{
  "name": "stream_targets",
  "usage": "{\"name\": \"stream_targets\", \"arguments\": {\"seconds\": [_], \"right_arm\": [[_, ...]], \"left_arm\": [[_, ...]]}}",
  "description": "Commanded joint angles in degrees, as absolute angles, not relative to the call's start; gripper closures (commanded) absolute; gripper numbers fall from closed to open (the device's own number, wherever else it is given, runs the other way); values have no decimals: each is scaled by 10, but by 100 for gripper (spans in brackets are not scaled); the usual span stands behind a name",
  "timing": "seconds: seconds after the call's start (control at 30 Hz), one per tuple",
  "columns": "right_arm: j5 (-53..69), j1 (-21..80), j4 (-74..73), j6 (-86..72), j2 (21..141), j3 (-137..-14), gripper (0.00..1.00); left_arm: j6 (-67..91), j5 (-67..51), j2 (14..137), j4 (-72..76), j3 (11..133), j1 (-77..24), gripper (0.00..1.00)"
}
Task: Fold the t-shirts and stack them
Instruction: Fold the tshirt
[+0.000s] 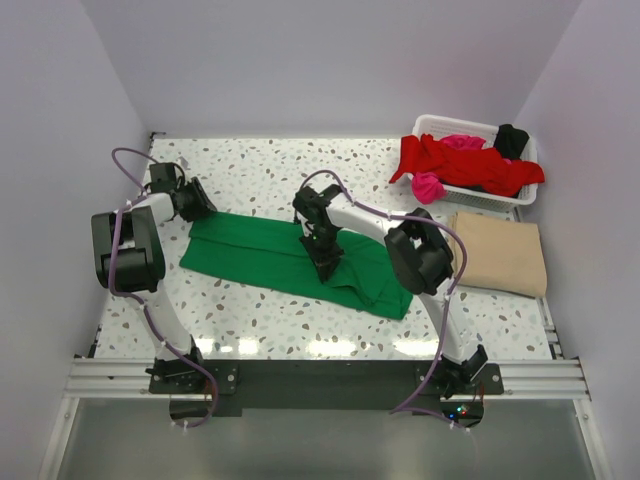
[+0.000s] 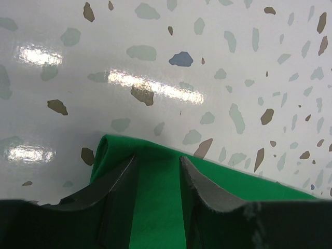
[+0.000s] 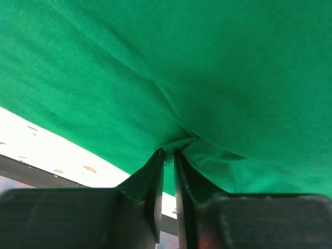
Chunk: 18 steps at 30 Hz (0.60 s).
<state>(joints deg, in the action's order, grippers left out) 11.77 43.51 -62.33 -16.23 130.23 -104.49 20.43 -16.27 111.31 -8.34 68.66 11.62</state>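
Observation:
A bright green t-shirt lies as a long band across the middle of the table. My left gripper rests at its far left end. In the left wrist view its fingers stand apart on the green cloth, and the left gripper is open. My right gripper is down on the shirt's middle. In the right wrist view the right gripper is shut on a small pinched fold of the green cloth. A folded tan t-shirt lies at the right.
A white lattice basket stands at the back right with red, magenta and black shirts spilling from it. Walls close in the speckled table on three sides.

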Motion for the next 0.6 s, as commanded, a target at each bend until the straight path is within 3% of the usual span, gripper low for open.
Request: {"name": "stream_targets", "arguments": {"seconds": [0.0,0.17,0.57], "right_arm": [[140,442,-613,-156,1315,-1046,86],[158,442,-622,-150,1315,-1054,100],[207,440,-686,-156,1323,-1117,100]], "left_arm": [[202,-150,1102,-99,680,125,57],[200,-150,1102,-100,680,126,57],[200,-149,1106,-100,679,125,57]]}}
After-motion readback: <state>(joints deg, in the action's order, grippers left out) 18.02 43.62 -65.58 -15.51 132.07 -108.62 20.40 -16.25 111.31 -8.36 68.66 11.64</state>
